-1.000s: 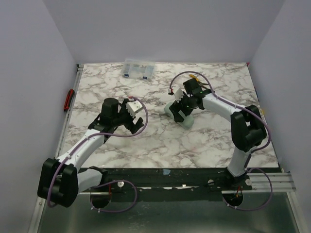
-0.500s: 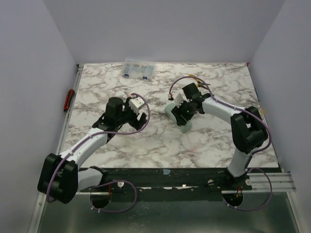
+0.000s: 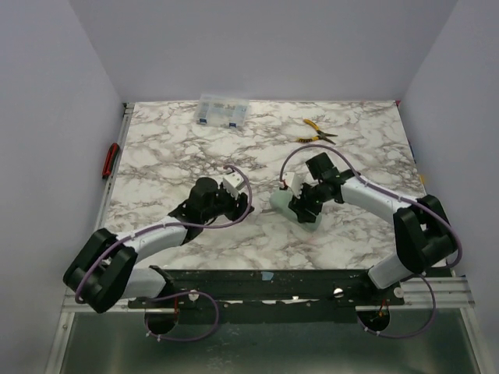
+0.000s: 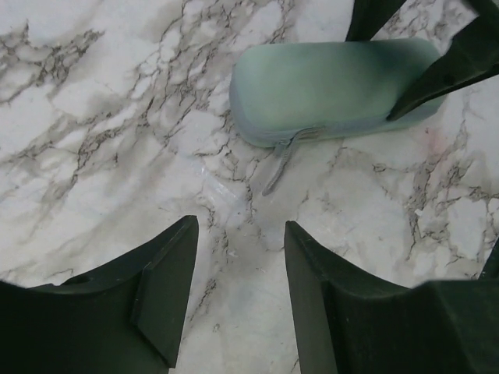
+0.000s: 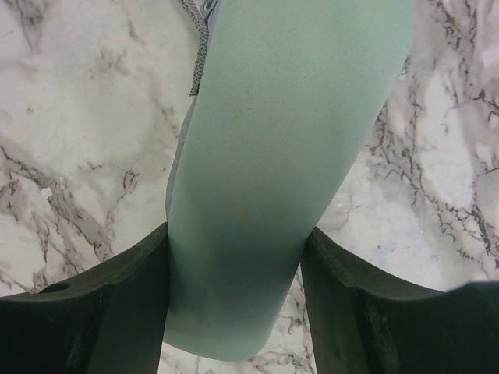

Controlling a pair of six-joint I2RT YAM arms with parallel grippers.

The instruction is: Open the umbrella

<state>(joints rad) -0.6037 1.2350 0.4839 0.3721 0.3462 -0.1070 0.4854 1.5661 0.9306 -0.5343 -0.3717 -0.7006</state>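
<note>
No lavender umbrella shows; it is hidden or out of view. A pale green zippered case (image 3: 285,204) lies on the marble table, also seen in the left wrist view (image 4: 335,89) and the right wrist view (image 5: 265,195). My right gripper (image 3: 306,207) (image 5: 238,230) is shut on one end of the case, with a finger pressed against each side. My left gripper (image 3: 240,204) (image 4: 240,226) is open and empty, low over the marble just left of the case. It faces the case's grey zipper pull (image 4: 279,164). Both right fingers show on the case.
A clear compartment box (image 3: 224,110) stands at the back edge. Yellow-handled pliers (image 3: 318,134) lie at the back right. A red tool (image 3: 111,160) lies off the table's left edge. Walls close in on three sides.
The right gripper has moved toward the near edge with the case in it. The left gripper has moved right and down toward the case.
</note>
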